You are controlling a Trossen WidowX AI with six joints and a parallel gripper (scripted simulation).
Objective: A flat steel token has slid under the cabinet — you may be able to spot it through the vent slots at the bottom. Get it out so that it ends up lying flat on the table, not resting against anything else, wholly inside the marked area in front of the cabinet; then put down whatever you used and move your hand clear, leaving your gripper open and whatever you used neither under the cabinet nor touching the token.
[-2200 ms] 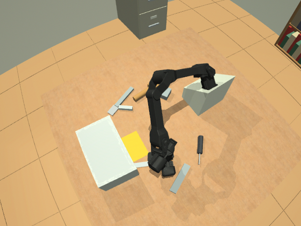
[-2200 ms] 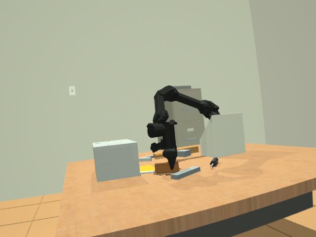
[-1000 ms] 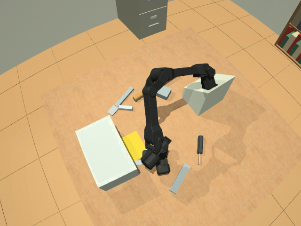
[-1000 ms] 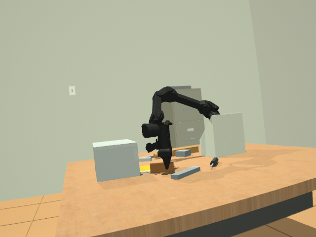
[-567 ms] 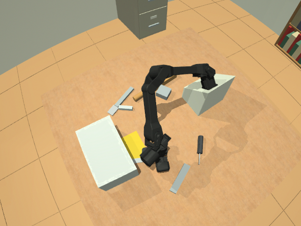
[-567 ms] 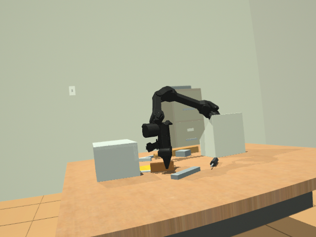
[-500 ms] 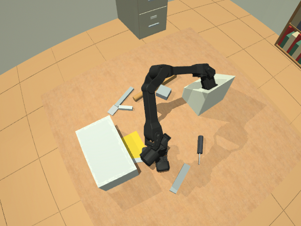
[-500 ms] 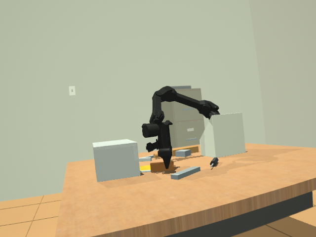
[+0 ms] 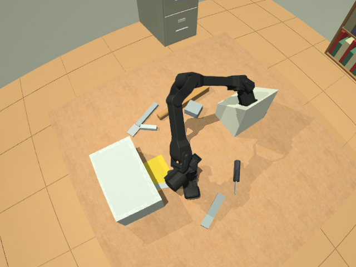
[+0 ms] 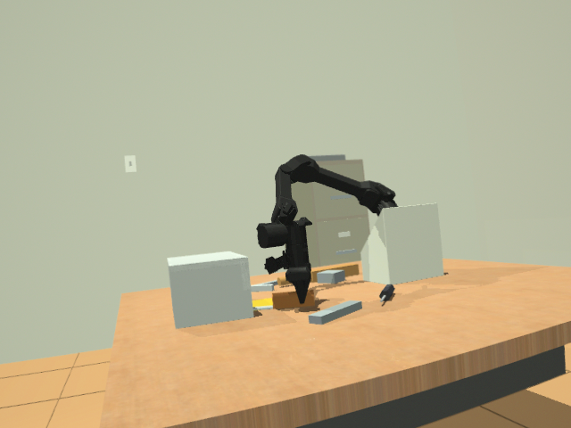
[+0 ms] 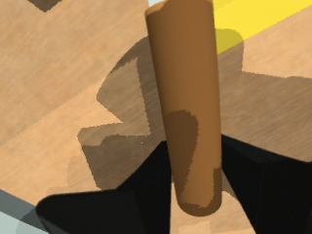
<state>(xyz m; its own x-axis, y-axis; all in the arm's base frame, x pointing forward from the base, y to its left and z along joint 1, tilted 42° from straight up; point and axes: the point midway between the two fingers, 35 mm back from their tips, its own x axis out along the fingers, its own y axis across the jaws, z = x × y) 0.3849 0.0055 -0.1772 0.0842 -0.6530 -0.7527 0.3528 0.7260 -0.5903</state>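
The steel token is out of my sight, and I cannot tell from here exactly where it lies. The white cabinet stands beside the yellow marked area, while my gripper grips a tool's brown handle, fingers closed on either side. The tool's pale blade crosses a corner of the yellow toward the cabinet; its far end is hidden.

Around my hand, a grey bar and a dark-handled screwdriver lie apart on the wood-grained table. Farther back rest a long grey strip with a wider end, a short pale bar, a grey block and a tan wooden piece. My black arm arches across from a pale, open-topped housing, shadows falling across the tabletop.

Beyond, orange tiles pave the room. A grey-brown filing cabinet stands behind the table, a bookshelf holds red, green and cream volumes, and a light switch marks the grey-green wall.
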